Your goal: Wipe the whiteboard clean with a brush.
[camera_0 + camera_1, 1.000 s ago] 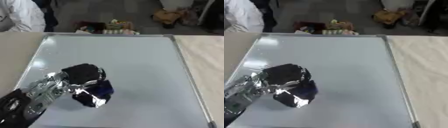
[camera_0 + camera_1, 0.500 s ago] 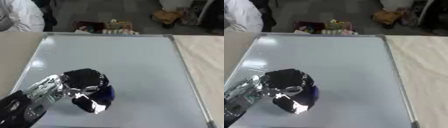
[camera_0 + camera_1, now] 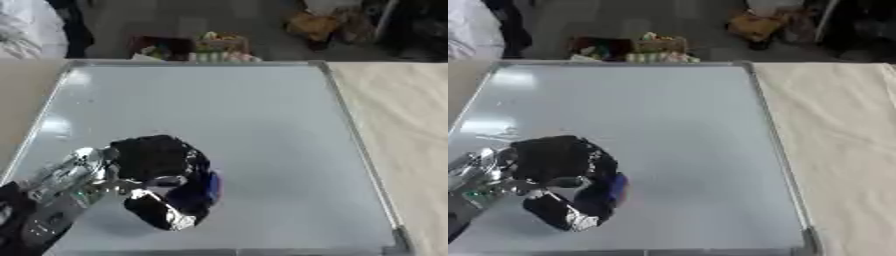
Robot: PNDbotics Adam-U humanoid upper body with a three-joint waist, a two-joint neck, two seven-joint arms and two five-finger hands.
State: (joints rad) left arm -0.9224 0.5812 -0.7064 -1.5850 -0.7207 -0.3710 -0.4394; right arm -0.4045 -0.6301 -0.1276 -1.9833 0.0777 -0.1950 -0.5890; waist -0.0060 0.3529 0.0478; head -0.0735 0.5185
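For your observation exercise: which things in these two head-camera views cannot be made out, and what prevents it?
- Brush: only a blue edge shows; the left hand curled round it hides the rest, both views.
- Whiteboard under that hand: covered, so any marks there are unseen.
- Right hand: in neither view.
- Clutter beyond the board's far edge: blurred.

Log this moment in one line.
left hand: shut on brush | brush: above whiteboard, near-left | right hand: not in view

whiteboard (image 3: pixel 262 125): flat on table (image 3: pixel 402 120), table bare to its right | left hand (image 3: pixel 153 172): over whiteboard's near-left corner | brush (image 3: pixel 208 186): in hand, above board, toward near edge
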